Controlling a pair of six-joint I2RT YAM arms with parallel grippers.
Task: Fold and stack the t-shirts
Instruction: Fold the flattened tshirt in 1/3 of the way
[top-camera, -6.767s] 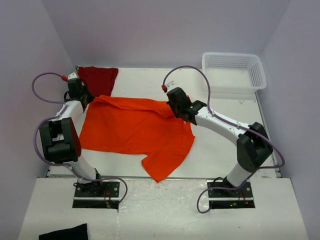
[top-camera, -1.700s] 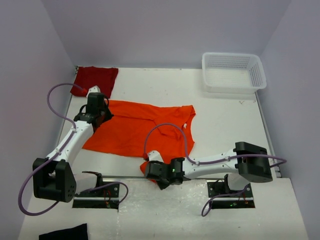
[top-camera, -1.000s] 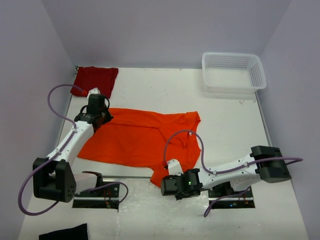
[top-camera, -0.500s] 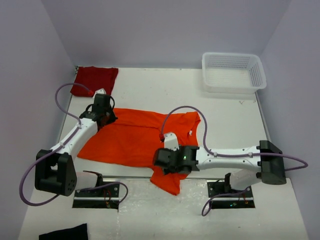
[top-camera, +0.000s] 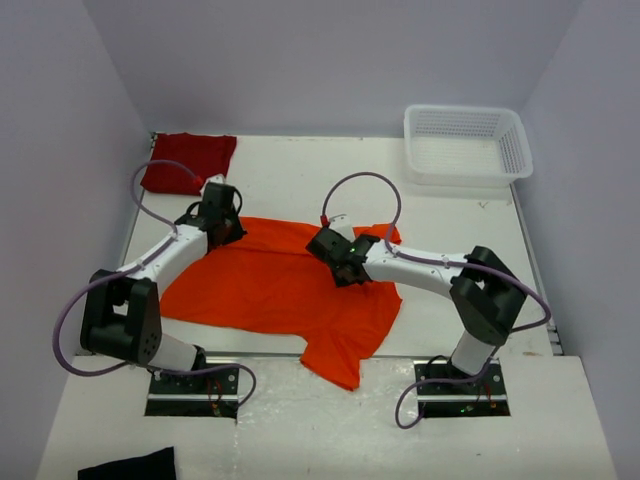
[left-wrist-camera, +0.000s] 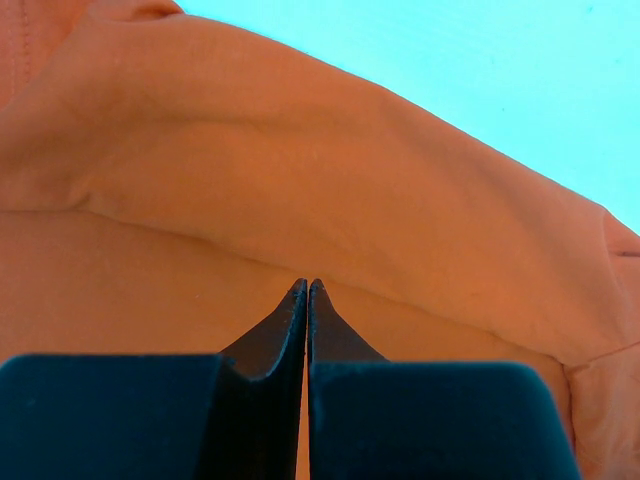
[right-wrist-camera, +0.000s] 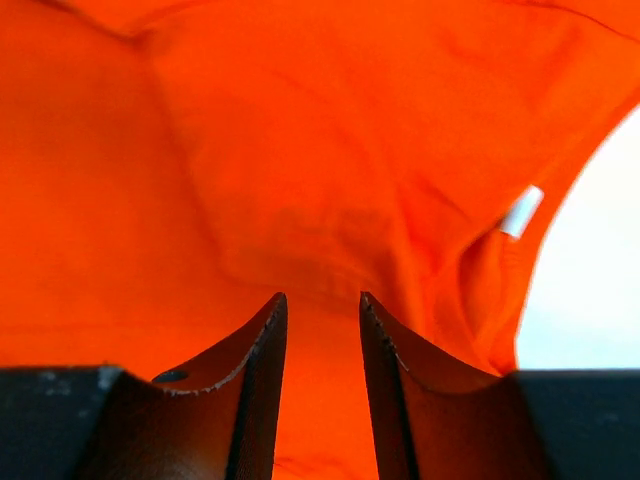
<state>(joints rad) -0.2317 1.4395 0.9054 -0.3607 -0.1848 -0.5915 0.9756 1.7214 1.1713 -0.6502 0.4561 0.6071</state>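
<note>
- The orange t-shirt (top-camera: 270, 285) lies spread out and wrinkled in the middle of the white table (top-camera: 450, 215).
- One end of it reaches down to the near edge of the table, between the two arm bases.
- The left gripper (top-camera: 222, 222) is at the far left corner of the orange t-shirt.
- In the left wrist view, the left gripper (left-wrist-camera: 305, 287) has its two black fingers pressed tight together.
- The tips touch the orange t-shirt (left-wrist-camera: 300, 180) just under a soft fold, but the cloth does not look pinched there.
- The right gripper (top-camera: 338, 262) is low over the orange t-shirt, near its far right part.
- In the right wrist view, the right gripper (right-wrist-camera: 320, 297) has its fingers spread a little apart.
- The orange t-shirt (right-wrist-camera: 250, 150) shows flat in the gap, and the fingers are not squeezing it.
- A small white tag (right-wrist-camera: 521, 212) sticks out of the cloth to the right of those fingers.
- The red t-shirt (top-camera: 188, 162) sits bunched in the far left corner of the table, apart from the orange one.
- A white basket (top-camera: 467, 145) stands in the far right corner, well apart from both shirts.
- A small black cloth (top-camera: 128, 466) lies on the front ledge, left of the arm bases.
</note>
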